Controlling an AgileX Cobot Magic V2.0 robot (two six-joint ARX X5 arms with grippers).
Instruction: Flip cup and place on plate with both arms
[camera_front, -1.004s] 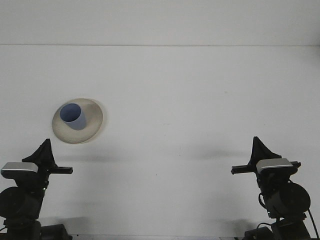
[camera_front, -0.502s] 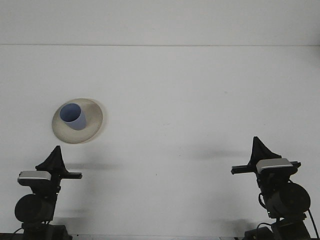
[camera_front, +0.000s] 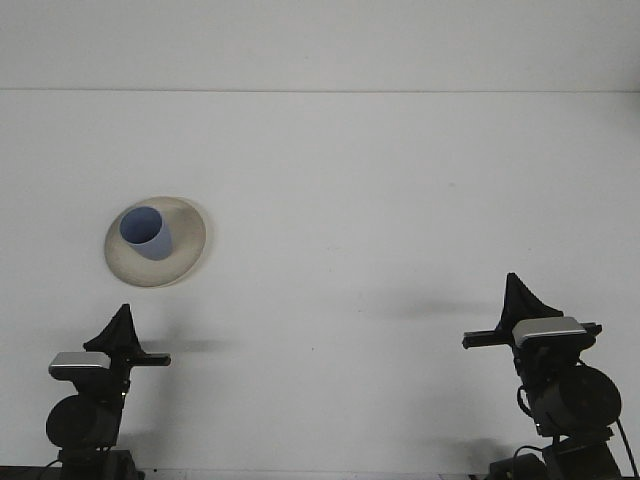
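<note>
The left gripper (camera_front: 121, 322) is drawing back, sitting lower and further toward the 6 o'clock edge than a second ago; the right gripper (camera_front: 515, 290) is staying put at 4 o'clock. Both pincers are closed. The blue cup (camera_front: 147, 232) is standing mouth-up on the beige plate (camera_front: 186, 245), at 9 o'clock on the white table (camera_front: 360, 180), well apart from both grippers.
</note>
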